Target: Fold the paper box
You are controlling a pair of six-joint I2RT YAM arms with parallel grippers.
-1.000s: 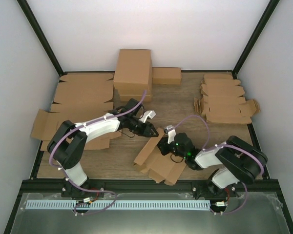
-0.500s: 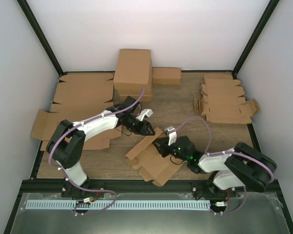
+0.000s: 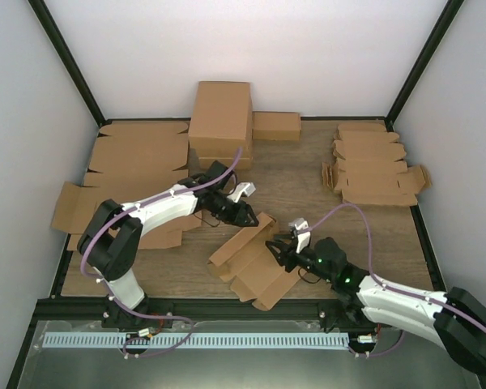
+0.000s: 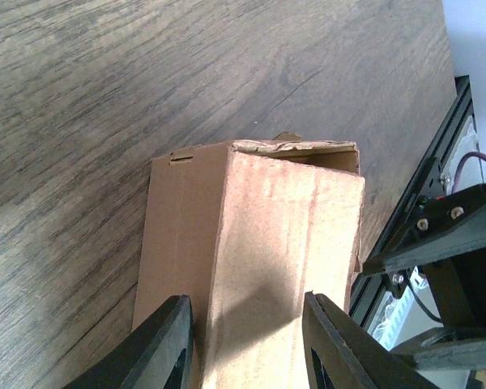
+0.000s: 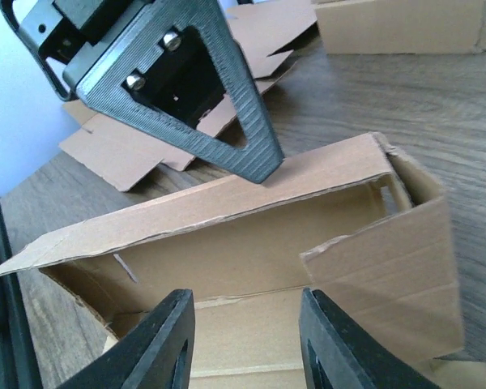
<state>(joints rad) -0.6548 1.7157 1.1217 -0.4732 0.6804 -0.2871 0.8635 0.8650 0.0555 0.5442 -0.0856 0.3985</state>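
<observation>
Wood-grain tabletop [image 3: 308,203], brown and matt, closed in by three plain white walls [image 3: 251,49], with black frame posts [image 3: 65,61] at the corners.

Against the back wall, one tall closed brown cardboard carton [image 3: 220,121]. Touching the carton's right side, one lower closed cardboard box [image 3: 276,126]. Left of the carton, wide flat cardboard sheets [image 3: 138,158] with notched edges, overlapping, count unclear. Far right of the carton, one loose pile of small die-cut blanks [image 3: 373,166], number not readable.

Well in front of the carton and slightly to its right, one plain brown paper box [image 3: 251,259], half formed. One long wall raised, one end flap standing askew, other flaps splayed flat on the wood. Raw fibrous edges, pressed crease lines, a small slot near one corner.

Two white-and-black arms, each trailing a purple cable [image 3: 352,212].

Left gripper [image 3: 251,215] [image 4: 247,348] between carton and paper box, fingers apart, straddling the box's raised wall. One ribbed grey finger [image 5: 219,113] tip down on that wall's top edge.

Right gripper [image 3: 277,248] [image 5: 243,340] at the box's right side, fingers spread over the open interior, clamped on nothing.
</observation>
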